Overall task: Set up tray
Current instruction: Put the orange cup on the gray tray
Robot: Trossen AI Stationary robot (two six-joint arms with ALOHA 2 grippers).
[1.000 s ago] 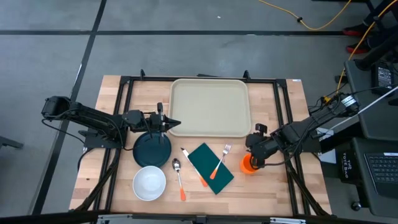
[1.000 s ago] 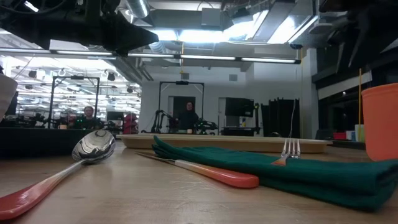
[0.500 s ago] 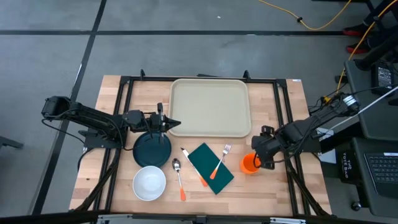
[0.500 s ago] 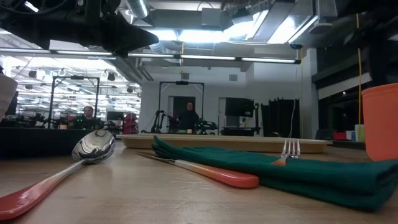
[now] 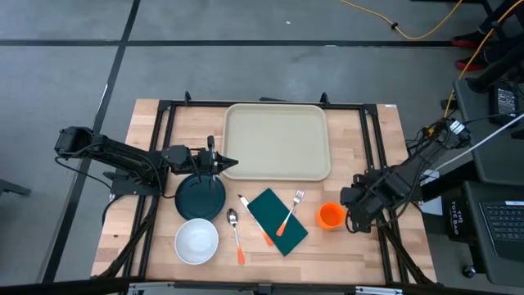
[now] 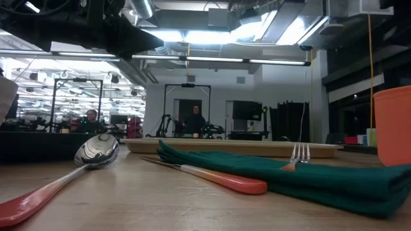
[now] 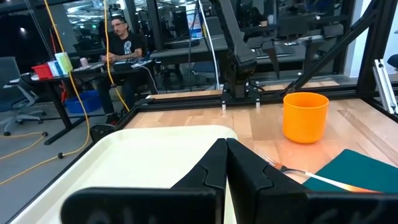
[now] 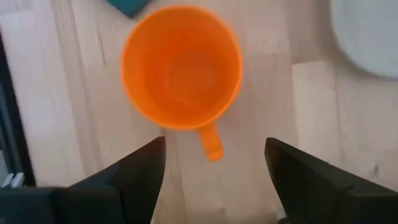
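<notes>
The beige tray (image 5: 278, 141) lies flat at the table's far middle. My left gripper (image 5: 232, 163) is shut, its fingertips over the tray's near left corner (image 7: 155, 149); whether they touch the rim, I cannot tell. My right gripper (image 5: 350, 211) is open, just to the right of the orange cup (image 5: 330, 215). In the right wrist view the cup (image 8: 181, 65) stands upright on the wood. Its handle (image 8: 211, 143) points at the gap between my spread fingers (image 8: 140, 180).
A dark plate (image 5: 201, 197) lies under my left arm, with a white bowl (image 5: 196, 242) nearer. A spoon (image 5: 236, 232) and a knife (image 5: 255, 220) lie beside the green napkin (image 5: 277, 221), which carries a fork (image 5: 291, 211). Black frame rails run along both table sides.
My right gripper has drawn back from over the orange cup toward the table's right edge and a little toward the near edge. The cup has stayed upright where it was. The left arm has kept still.
</notes>
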